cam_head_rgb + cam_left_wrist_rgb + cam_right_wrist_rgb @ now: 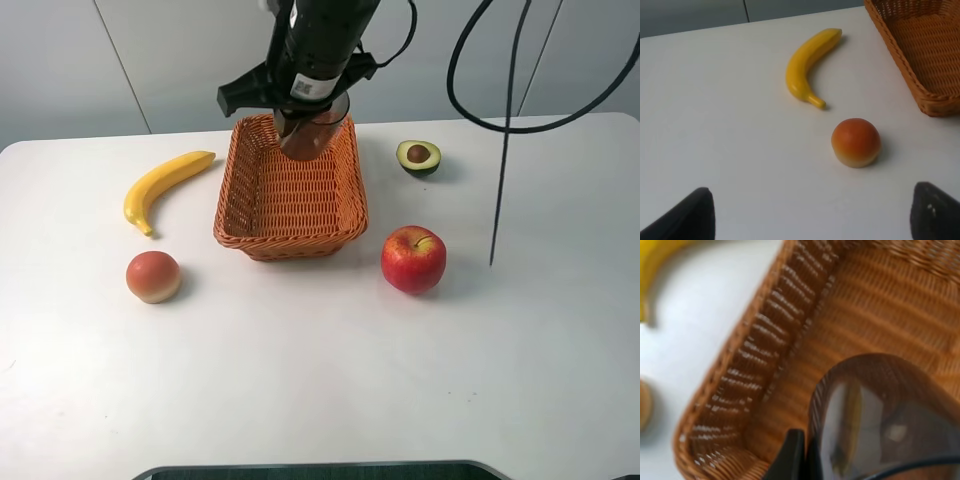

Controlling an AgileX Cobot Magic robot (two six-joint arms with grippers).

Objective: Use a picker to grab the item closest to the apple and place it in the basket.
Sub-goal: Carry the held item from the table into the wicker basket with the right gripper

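Translucent cup in the right gripper is hanging over the basket, the grip's spread impossible to tell; left gripper is gaping wide, empty.

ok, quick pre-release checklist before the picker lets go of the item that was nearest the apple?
1. Target is the translucent cup, already held: ok.
2. Avocado stands free, nothing touching it: ok.
3. Cup above basket: ok, it hangs over the basket.
4. Cup empty: cannot tell, tinted wall hides the inside.
5. Left gripper open, over on the banana side: ok.
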